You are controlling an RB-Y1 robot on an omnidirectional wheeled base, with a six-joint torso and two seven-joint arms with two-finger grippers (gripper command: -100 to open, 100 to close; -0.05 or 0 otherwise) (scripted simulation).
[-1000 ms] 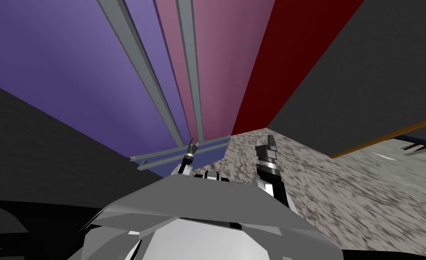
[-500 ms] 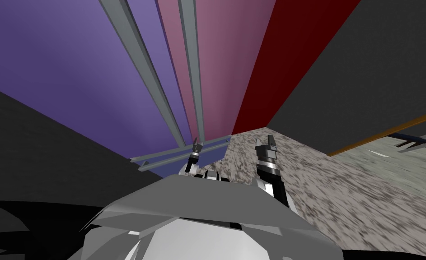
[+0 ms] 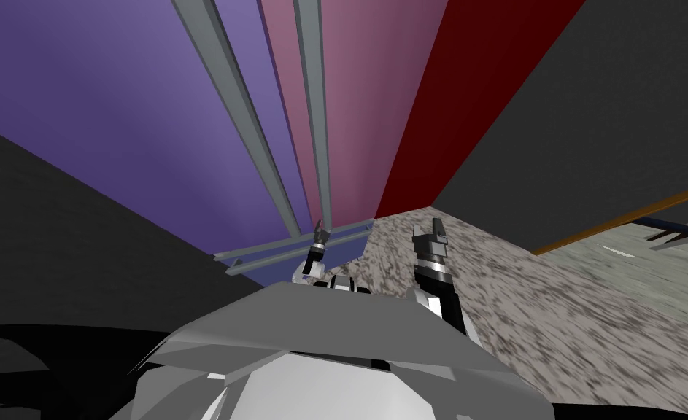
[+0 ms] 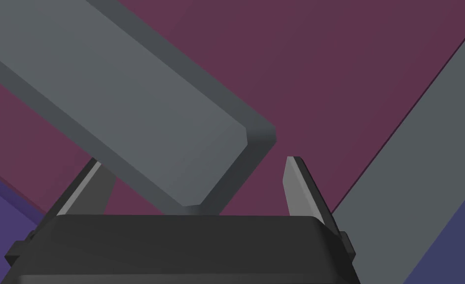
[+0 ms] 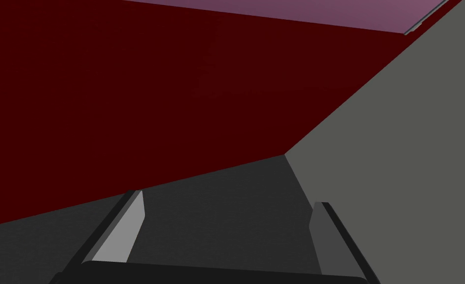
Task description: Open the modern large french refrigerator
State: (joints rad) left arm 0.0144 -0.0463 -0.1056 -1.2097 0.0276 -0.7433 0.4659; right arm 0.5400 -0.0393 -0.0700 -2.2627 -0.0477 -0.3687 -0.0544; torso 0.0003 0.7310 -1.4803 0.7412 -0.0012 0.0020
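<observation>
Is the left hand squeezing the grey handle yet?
No, the jaws of the left gripper stand wide open around the end of the grey handle.

Refrigerator (image 3: 152, 124) ahead, left end effector (image 3: 321, 232) at the lower end of its right door handle (image 3: 312, 109), right end effector (image 3: 430, 232) to the right, over the floor (image 3: 554, 313)

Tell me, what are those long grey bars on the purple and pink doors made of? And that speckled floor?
The grey bars look flat, matte grey with bevelled edges, possibly painted metal, though they are drawn with no shine to confirm it. The speckled floor has grey-brown flecks that suggest stone or terrazzo, but it could equally be carpet.
</observation>
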